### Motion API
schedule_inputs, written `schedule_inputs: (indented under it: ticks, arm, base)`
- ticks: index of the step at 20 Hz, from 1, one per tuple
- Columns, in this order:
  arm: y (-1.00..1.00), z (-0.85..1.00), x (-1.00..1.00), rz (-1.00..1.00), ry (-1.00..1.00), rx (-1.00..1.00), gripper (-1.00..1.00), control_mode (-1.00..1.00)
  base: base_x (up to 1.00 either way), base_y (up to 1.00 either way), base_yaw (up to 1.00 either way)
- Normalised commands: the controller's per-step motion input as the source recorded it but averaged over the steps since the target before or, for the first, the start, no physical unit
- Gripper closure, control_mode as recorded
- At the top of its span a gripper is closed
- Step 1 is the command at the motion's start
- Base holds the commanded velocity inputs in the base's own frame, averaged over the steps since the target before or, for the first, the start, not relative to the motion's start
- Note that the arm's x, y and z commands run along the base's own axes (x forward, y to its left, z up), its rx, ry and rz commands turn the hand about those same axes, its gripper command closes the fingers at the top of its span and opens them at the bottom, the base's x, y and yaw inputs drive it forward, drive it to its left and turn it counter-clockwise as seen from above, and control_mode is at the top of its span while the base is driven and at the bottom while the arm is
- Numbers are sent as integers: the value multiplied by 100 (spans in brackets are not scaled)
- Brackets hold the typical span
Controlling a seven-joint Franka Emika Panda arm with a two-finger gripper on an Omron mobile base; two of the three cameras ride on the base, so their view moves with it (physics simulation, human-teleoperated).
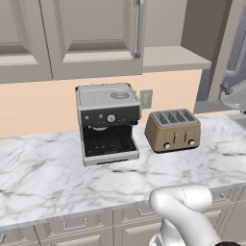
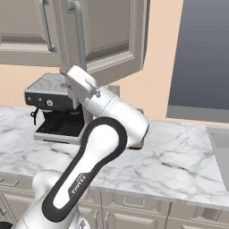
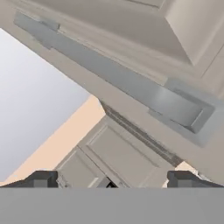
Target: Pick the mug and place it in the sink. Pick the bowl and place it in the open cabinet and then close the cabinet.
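From the left base view I see the espresso machine left of centre and the toaster beside it, under the cabinet along the top. In the hand view my gripper is spread wide, holding nothing, with what I take to be the cabinet's silver handle crossing the frame.

Glossy white arm, black-banded link
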Motion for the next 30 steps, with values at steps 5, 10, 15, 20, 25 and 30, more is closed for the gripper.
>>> schedule_inputs:
  ticks: [5, 10, 15, 20, 25, 30]
  arm:
    - [80, -9, -6, -20, -2, -11, -100, -100]
    - [10, 6, 94, -25, 17, -7, -100, -100]
    - [-24, 1, 100, -21, 26, 0, -100, -100]
    - [-28, -2, 100, -19, 22, 0, -100, -100]
    - [-14, -17, 100, -19, 11, -1, -100, -100]
    - [-4, -38, 100, -17, 0, -8, -100, -100]
  base:
    - [0, 0, 0]
    - [0, 0, 0]
    - [0, 0, 0]
    - [0, 0, 0]
    - [0, 0, 0]
    - [0, 0, 0]
